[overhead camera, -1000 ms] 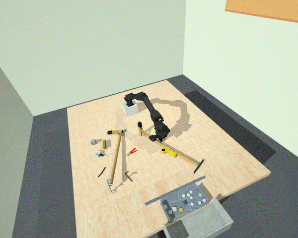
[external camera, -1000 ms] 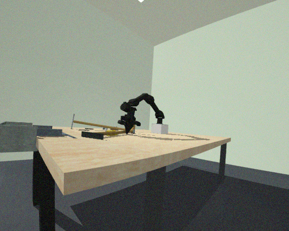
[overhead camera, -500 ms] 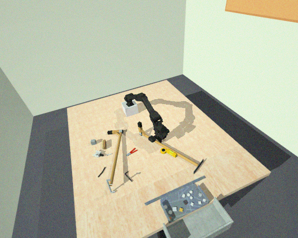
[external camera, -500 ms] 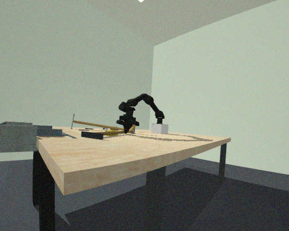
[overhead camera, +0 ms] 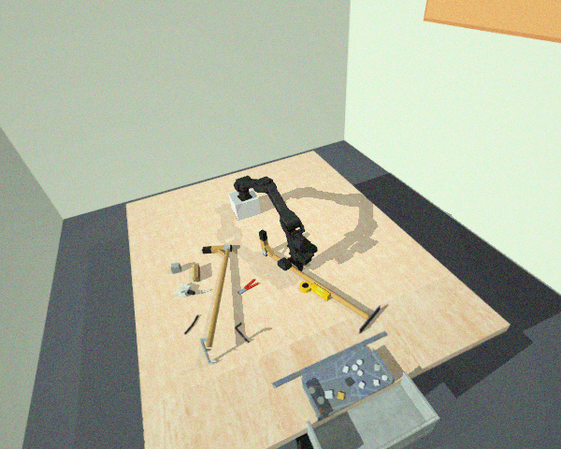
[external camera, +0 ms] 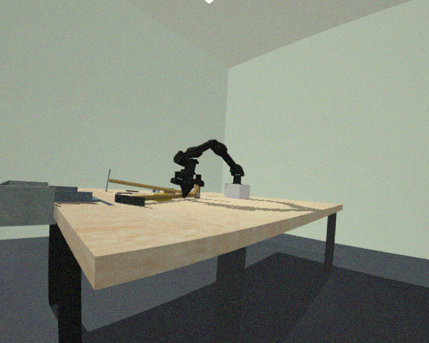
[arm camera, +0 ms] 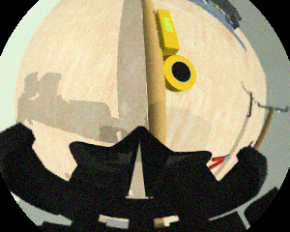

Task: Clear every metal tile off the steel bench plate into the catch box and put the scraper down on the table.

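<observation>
The long scraper [overhead camera: 338, 298] [external camera: 129, 199] [arm camera: 156, 72] has a wooden handle and a wide dark blade, and lies on the table with its blade toward the plate. My gripper [overhead camera: 299, 267] [external camera: 185, 196] [arm camera: 140, 130] is shut with nothing between the fingers. It points down, and its tips are close beside the handle in the wrist view; whether they touch it I cannot tell. Several tiles, among them a white tile [overhead camera: 359, 361] and an orange tile [overhead camera: 340, 395], are on the steel plate [overhead camera: 326, 371]. The grey catch box [overhead camera: 392, 411] [external camera: 22, 204] is at the plate's far end, over the table edge.
A yellow level [overhead camera: 322, 291] [arm camera: 168, 34] and a yellow ring [overhead camera: 305, 286] [arm camera: 172, 83] lie beside the handle. A second long tool [overhead camera: 218, 299] [arm camera: 265, 130] with a thin metal head, red pliers [overhead camera: 249, 284] and small blocks stand or lie further left. A thin strip [overhead camera: 329, 359] borders the plate.
</observation>
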Tool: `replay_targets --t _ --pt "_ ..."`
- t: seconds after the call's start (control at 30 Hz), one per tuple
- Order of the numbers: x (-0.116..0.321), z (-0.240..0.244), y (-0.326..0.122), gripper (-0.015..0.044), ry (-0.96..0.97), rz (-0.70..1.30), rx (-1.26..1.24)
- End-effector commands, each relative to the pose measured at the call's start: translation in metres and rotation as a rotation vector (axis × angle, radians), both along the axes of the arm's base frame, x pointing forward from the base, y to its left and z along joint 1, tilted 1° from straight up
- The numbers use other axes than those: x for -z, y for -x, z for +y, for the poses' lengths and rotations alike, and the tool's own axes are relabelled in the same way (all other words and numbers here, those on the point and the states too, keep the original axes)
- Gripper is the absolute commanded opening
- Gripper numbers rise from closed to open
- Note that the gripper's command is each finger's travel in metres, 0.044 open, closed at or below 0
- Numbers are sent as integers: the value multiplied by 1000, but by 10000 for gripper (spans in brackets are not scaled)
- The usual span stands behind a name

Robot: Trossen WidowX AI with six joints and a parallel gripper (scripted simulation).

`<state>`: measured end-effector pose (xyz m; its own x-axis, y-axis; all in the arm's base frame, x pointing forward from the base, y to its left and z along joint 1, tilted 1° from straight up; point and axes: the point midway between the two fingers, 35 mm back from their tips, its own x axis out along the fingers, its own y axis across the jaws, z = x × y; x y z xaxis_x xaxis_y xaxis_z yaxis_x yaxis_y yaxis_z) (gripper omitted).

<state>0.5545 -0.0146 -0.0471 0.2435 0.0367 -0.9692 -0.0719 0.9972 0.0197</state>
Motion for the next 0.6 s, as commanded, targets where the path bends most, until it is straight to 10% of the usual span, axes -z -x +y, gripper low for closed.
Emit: replay_targets --t 0.0,0.57 --pt "0 -10 -3 0 6 -6 5" --pt "0 -26 -7 0 8 -10 4"
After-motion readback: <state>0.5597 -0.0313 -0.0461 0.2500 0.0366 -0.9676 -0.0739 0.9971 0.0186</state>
